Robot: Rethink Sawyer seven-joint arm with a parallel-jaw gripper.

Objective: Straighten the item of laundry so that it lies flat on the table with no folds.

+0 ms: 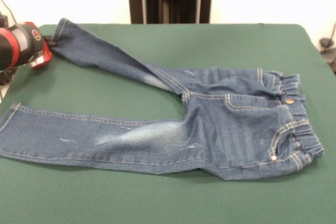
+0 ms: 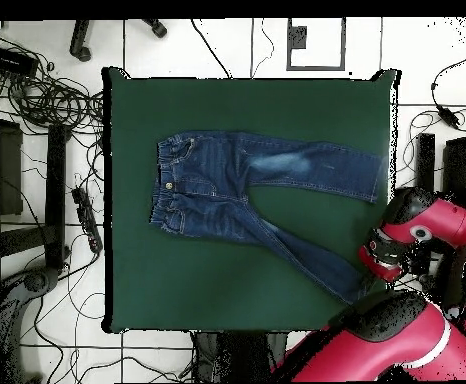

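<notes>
Jeans (image 1: 210, 124) lie mid-table (image 1: 157, 203), legs splayed, waistband toward the front view's right. A wide bare green strip runs along the near edge; another lies beyond the waistband. Gripper (image 1: 47, 45) sits at the far leg's cuff by the table's edge; it grips the cuff.

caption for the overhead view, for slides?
Jeans spread on green table, legs splayed; end effector gripping one hem.
</notes>
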